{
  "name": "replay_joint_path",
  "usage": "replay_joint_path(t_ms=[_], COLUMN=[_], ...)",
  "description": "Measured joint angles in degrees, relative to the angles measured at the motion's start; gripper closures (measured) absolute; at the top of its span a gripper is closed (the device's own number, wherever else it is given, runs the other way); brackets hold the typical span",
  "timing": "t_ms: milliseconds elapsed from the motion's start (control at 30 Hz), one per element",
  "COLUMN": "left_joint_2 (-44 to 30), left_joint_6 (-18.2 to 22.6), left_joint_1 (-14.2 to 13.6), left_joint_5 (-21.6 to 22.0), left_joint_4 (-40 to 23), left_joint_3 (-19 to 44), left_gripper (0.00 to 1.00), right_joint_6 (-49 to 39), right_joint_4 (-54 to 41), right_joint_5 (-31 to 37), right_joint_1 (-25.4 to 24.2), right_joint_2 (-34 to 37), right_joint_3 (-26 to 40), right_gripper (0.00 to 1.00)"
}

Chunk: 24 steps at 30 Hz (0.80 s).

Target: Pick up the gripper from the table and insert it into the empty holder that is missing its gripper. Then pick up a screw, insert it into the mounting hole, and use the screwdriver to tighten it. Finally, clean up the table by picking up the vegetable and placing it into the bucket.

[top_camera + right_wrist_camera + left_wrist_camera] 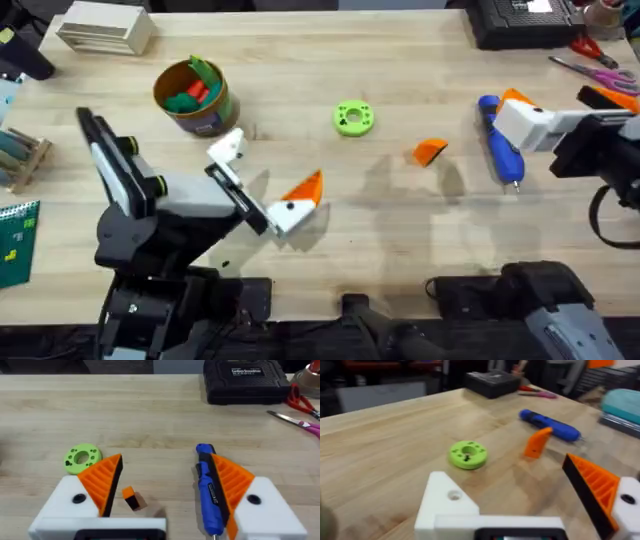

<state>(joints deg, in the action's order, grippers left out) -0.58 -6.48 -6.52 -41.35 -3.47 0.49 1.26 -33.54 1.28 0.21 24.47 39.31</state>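
From above, the loose gripper [429, 151] lies mid-desk, untouched, so the first step is still ahead. The bucket [192, 97] near the far left corner already holds the vegetable [206, 70].

In the left wrist view, the left gripper [520, 505] is wide open, its holder [445, 502] bare.

In the right wrist view, the right gripper [165, 485] is wide open, one finger above the screwdriver [207, 487]. Next, I think, it must close on the orange piece.

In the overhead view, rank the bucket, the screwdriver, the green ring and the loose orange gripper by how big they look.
1. bucket, largest.
2. screwdriver, longer than the bucket is wide but much thinner, partly under the right arm, so this order is unsure.
3. green ring.
4. gripper, slightly smaller than the ring.
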Motion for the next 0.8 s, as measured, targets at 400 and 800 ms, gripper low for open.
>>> replay_joint_path(t_ms=[400,800], left_joint_2=[0.0,0.0], left_joint_6=[0.0,0.0], left_joint_1=[0.0,0.0], left_joint_5=[-11.1,-11.6], left_joint_4=[-0.6,-0.6], left_joint_3=[0.0,0.0], left_gripper=[0.014,0.014], right_joint_6=[2.3,-4.7], right_joint_4=[-6.2,-17.9], right_joint_5=[-1.3,-11.4], right_joint_1=[0.0,4.1], right_joint_2=[0.0,19.1], right_joint_3=[0.0,10.1], right_gripper=[0.012,0.013])
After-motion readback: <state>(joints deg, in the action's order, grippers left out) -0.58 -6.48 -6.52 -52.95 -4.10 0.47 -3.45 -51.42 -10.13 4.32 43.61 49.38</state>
